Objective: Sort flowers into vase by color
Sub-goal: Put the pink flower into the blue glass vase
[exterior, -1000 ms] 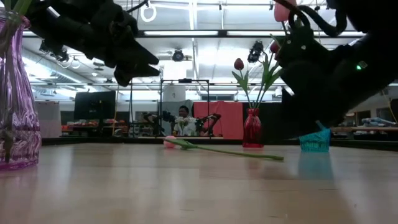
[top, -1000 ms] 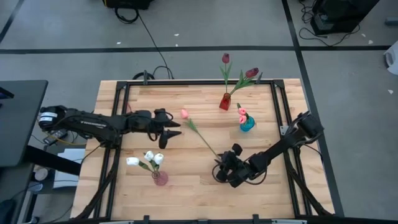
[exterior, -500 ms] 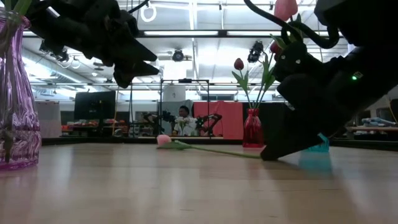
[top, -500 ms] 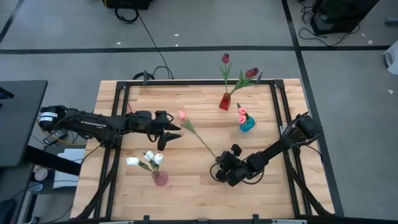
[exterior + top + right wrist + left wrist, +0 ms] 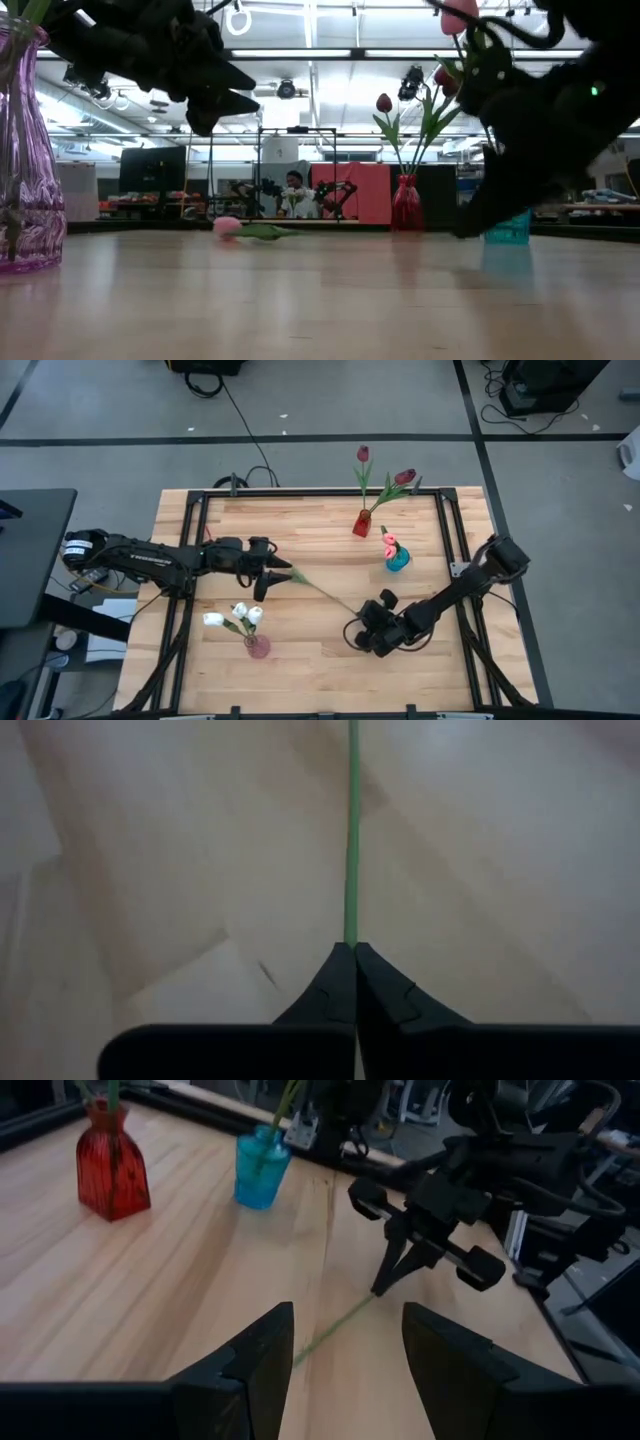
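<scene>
Near the counter's point(image 5: 320, 650) middle, seen from above, a pink tulip's thin green stem point(image 5: 325, 592) lies slanted on the wood. The right pincer point(image 5: 356, 632) is clamped on the stem's end, toward the front edge. The left pincer point(image 5: 283, 574), its tips apart, hangs over the bud end. A red vase point(image 5: 361, 523) with dark red tulips stands by the far edge, a blue vase point(image 5: 397, 560) with pink ones nearer the right edge, a pink vase point(image 5: 258, 647) with white buds front left.

At counter height, the small pink bud point(image 5: 226, 226) and a green leaf point(image 5: 262, 231) rest flat on the wood.

From the left wrist, the right pincer point(image 5: 382, 1288) pinches the stem point(image 5: 335, 1325).

From the right wrist, closed tips point(image 5: 352, 958) grip the stem point(image 5: 352, 830).
</scene>
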